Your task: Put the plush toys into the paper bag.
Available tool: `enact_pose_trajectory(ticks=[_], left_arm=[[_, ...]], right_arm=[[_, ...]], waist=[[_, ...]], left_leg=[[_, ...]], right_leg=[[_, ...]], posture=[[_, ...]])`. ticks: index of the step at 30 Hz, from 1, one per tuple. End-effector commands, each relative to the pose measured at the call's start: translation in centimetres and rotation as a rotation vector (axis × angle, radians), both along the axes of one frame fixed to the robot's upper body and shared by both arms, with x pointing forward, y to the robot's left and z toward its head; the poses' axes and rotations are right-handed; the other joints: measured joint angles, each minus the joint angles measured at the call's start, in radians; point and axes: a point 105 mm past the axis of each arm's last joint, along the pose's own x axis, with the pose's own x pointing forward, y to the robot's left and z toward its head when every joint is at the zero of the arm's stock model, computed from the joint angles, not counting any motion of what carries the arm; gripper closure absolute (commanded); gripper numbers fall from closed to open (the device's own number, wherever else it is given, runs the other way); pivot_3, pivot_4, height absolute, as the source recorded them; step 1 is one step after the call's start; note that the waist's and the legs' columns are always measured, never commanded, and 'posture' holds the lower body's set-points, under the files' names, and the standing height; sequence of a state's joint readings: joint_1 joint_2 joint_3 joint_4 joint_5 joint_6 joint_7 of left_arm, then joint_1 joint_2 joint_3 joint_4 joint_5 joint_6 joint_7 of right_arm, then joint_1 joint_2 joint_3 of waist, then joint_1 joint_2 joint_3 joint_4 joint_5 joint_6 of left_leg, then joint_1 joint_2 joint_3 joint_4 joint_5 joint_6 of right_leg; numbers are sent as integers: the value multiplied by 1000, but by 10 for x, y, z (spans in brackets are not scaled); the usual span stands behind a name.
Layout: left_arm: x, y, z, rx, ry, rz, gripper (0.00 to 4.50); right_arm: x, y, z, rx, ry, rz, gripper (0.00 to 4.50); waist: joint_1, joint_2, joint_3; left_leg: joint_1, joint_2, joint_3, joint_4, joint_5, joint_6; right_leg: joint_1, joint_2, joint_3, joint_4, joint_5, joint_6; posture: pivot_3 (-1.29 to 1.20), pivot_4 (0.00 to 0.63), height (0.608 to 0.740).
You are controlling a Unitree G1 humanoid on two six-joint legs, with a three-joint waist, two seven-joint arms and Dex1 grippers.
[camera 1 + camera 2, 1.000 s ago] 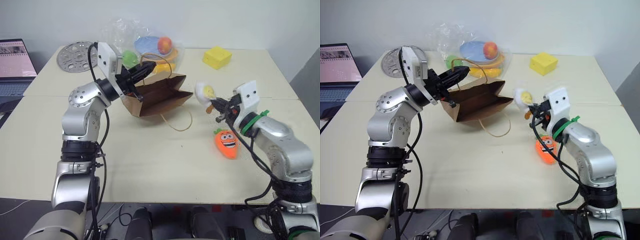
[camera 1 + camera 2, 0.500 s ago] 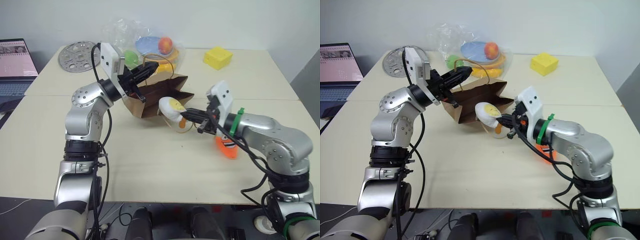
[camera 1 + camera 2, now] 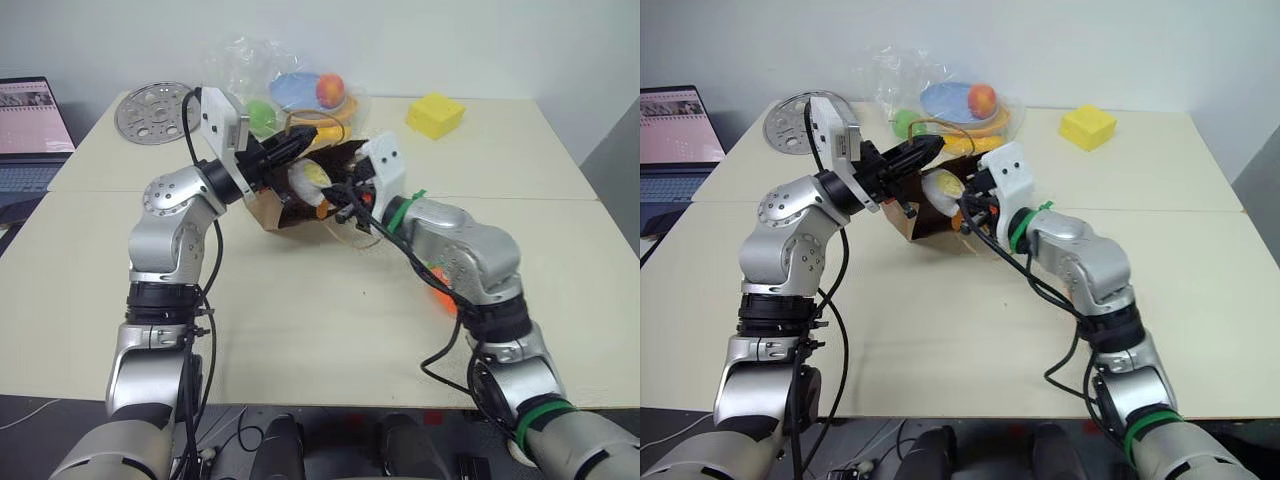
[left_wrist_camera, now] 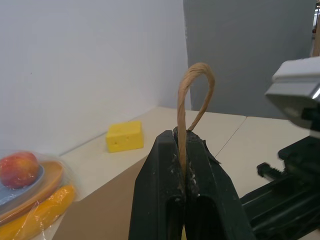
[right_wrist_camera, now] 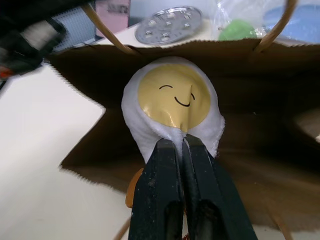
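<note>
Beige table (image 3: pixel 300 330): L jaws pinching paper bag (image 3: pixel 268 208) handle, R jaws clamping egg plush (image 5: pixel 173 105) at bag mouth.

Overall light: you get even, soft indoor light in both head views; the beige table (image 3: pixel 300 340) reads bright with no dark corners.
Shadows: faint and diffuse under the arms; the deepest dark you see is inside the paper bag (image 5: pixel 260 115).
Glare: the clear plastic bag (image 3: pixel 250 70) throws small white highlights; the laptop screen (image 3: pixel 30 115) glows pale.
Focus, right wrist: the egg toy (image 5: pixel 172 107) is sharp for you; the round metal plate (image 5: pixel 167 22) behind is soft.
Focus, left wrist: the twine handle (image 4: pixel 192 100) is crisp; the yellow block (image 4: pixel 125 136) and plastic fruit (image 4: pixel 19 169) blur.
Motion blur: your dark shape at the right wrist view's upper corner smears.
</note>
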State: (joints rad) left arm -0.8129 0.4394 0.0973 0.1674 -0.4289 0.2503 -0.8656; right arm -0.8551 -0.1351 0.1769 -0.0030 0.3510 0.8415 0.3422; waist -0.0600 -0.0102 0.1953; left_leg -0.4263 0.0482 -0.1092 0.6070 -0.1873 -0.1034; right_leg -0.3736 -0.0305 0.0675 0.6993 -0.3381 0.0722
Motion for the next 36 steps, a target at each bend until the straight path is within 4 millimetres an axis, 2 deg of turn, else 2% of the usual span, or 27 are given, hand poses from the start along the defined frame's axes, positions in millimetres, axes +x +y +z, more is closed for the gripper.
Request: enact_pose_trajectory(ticks=[1,8,11,19,22,27,31,33,36], left_arm=[[-8,-2,14,-14,-55,-21,4500],[-12,-3,13,-17,-47,-41,4500],[-12,-3,13,-16,-46,-40,4500],[-11,-3,12,-19,-41,-44,4500],[-11,-3,11,-19,-40,-45,4500],[-12,-3,11,-22,-39,-50,4500],[-13,-2,8,-20,-35,-53,4500],[-13,-2,8,-21,-34,-54,4500],[-14,-3,7,-20,-34,-60,4500]], right_arm=[[8,14,10,21,-45,-13,4479],[11,24,0,30,-36,-20,4479],[8,26,4,61,-50,2,3818],[-15,5,36,165,-106,51,967],[-32,-14,41,158,-112,61,21],[-45,-64,33,85,-114,-65,21],[-61,-131,-11,-181,-75,-259,21],[-71,-149,-25,-240,-51,-306,21],[-83,-167,-41,-222,-4,-380,21]], waist=[[0,0,0],[1,0,0],[1,0,0],[3,0,0],[6,0,0],[5,0,0],[17,0,0],[20,0,0],[9,0,0]], left_leg=[[0,0,0,0,0,0],[0,0,0,0,0,0],[0,0,0,0,0,0],[0,0,0,0,0,0],[0,0,0,0,0,0],[0,0,-1,0,0,0],[-1,0,-1,0,0,0],[-1,0,0,0,0,0],[-1,0,0,0,0,0]], right_leg=[[0,0,0,0,0,0],[0,0,0,0,0,0],[0,0,0,0,0,0],[0,0,0,1,0,0],[0,0,0,0,0,0],[0,0,0,0,0,0],[1,0,-1,-1,0,0],[0,0,-1,-2,0,0],[0,0,0,-1,0,0]], posture=[[0,150,740],[0,150,740],[0,150,740],[0,150,740],[0,150,740],[0,150,740],[0,150,740],[0,150,740],[0,150,740]])
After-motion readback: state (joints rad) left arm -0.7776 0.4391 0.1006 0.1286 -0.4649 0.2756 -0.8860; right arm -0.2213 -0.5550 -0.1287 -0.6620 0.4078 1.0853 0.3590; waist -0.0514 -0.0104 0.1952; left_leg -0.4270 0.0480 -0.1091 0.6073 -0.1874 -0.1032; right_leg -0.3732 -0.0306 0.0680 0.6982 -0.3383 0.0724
